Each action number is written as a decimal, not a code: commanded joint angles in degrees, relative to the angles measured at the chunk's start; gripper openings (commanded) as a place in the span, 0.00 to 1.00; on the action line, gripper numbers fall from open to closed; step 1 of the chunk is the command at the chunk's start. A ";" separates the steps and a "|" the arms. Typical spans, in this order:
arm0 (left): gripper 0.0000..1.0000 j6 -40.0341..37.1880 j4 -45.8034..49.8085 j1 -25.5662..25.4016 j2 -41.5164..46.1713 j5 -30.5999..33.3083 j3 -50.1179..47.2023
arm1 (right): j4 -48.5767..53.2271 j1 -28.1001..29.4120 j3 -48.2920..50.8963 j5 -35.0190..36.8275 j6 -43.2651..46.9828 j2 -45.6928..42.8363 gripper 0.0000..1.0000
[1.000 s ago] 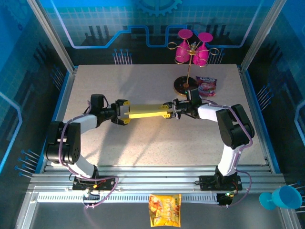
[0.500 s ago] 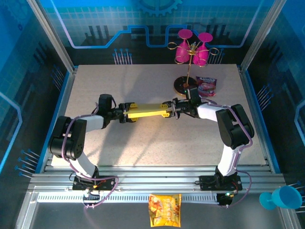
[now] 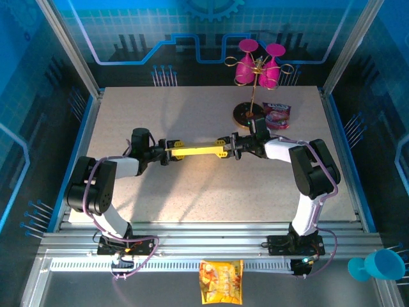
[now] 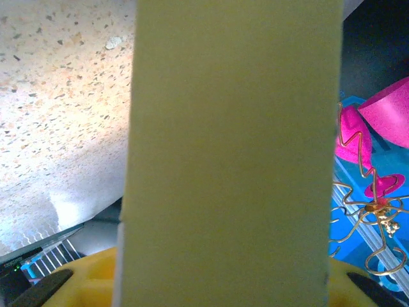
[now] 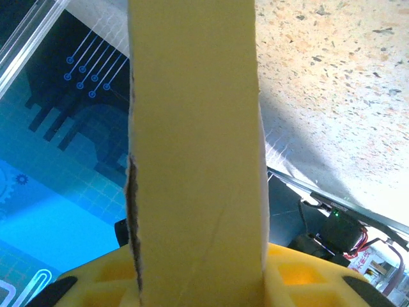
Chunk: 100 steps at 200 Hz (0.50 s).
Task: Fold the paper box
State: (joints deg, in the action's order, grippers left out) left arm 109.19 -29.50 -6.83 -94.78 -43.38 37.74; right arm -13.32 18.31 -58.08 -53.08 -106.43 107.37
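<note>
The paper box (image 3: 195, 151), a flat golden-yellow strip seen nearly edge-on, hangs just above the table's middle between both arms. My left gripper (image 3: 171, 152) is shut on its left end, and my right gripper (image 3: 225, 149) is shut on its right end. In the left wrist view the paper box (image 4: 233, 160) is a broad yellow panel running up from between my yellow fingers (image 4: 89, 278). In the right wrist view the paper box (image 5: 195, 160) stands narrower, with a frayed dark edge on its left, clamped between the yellow fingers (image 5: 300, 275).
A gold wire rack with pink cups (image 3: 255, 67) stands at the back right on a dark round base (image 3: 246, 115), with a pink snack packet (image 3: 278, 115) beside it. An orange snack bag (image 3: 221, 281) lies on the front rail. A blue cup (image 3: 380, 265) sits at the near right corner.
My left gripper slid right onto the box's left end and closed on it. The box now looks thinner, turned more onto its edge. The right gripper kept its hold.
</note>
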 commanded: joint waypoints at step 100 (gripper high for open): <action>0.10 5.83 24.38 1.26 11.89 1.72 -2.42 | 47.07 -6.08 -17.95 12.43 53.95 -16.06 0.67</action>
State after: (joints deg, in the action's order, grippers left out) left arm 114.13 -13.47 -6.59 -85.14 -41.21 36.23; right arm 18.59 14.17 -71.57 -46.24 -72.93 96.84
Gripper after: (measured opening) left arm 0.329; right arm 0.693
